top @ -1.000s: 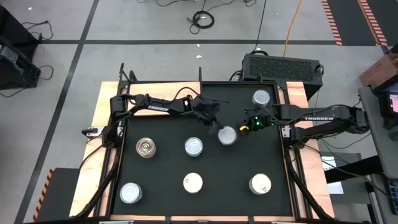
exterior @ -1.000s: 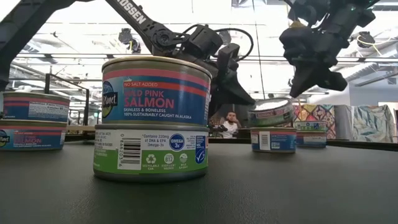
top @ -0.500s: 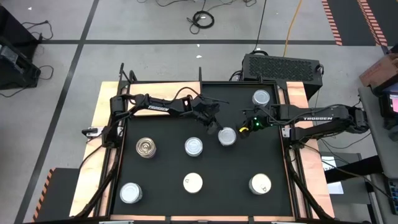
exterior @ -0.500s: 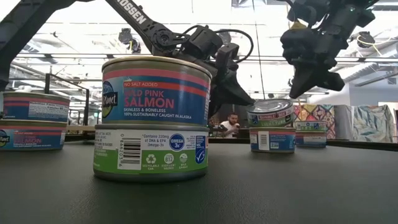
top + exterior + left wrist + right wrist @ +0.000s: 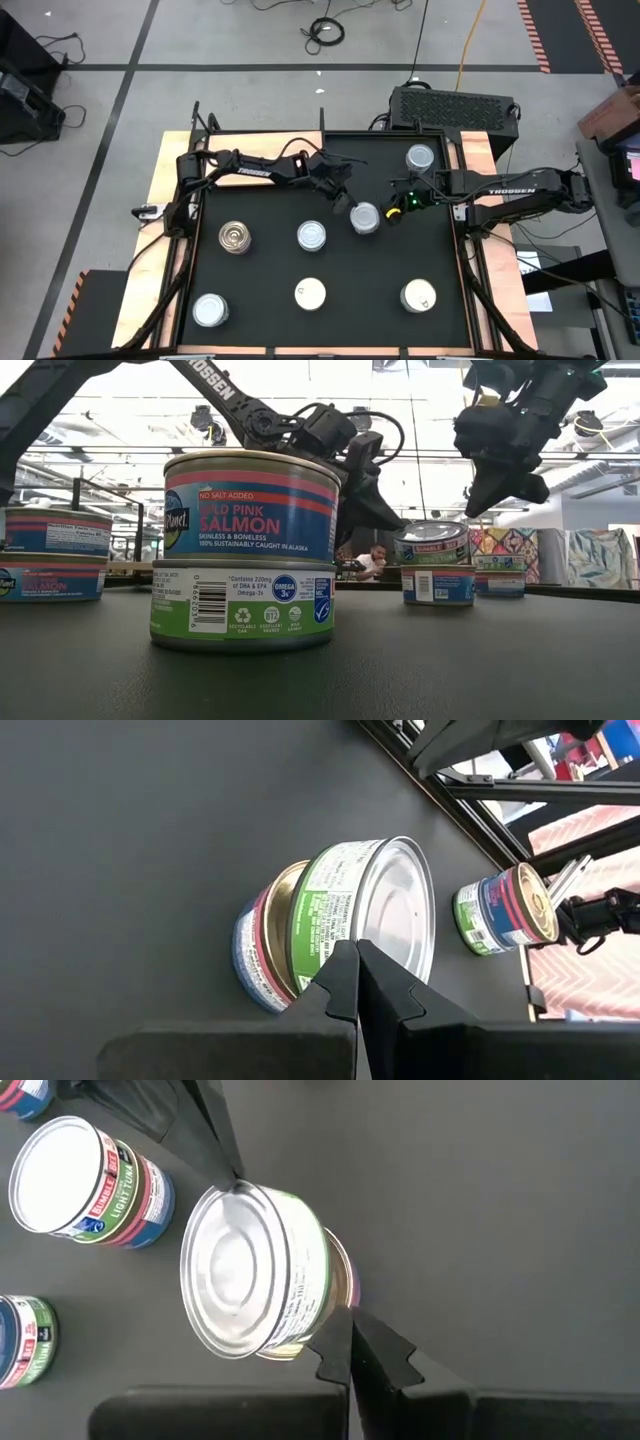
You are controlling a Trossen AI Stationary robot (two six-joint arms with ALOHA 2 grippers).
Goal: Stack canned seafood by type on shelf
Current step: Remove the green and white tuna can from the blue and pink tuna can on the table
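nearest stack (image 5: 248,550) on the black mat (image 5: 400,255) reads "no salt added", "pink salmon", "skinless & boneless". mid-mat, a green-labelled tin (image 5: 365,217) sits crooked on another, closed left gripper (image 5: 341,203) and closed right gripper (image 5: 392,212) flanking it.

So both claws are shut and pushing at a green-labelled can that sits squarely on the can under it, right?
Not squarely. The left wrist view shows the green can shifted sideways on the lower can. Both the left claw and the right claw are shut beside it.
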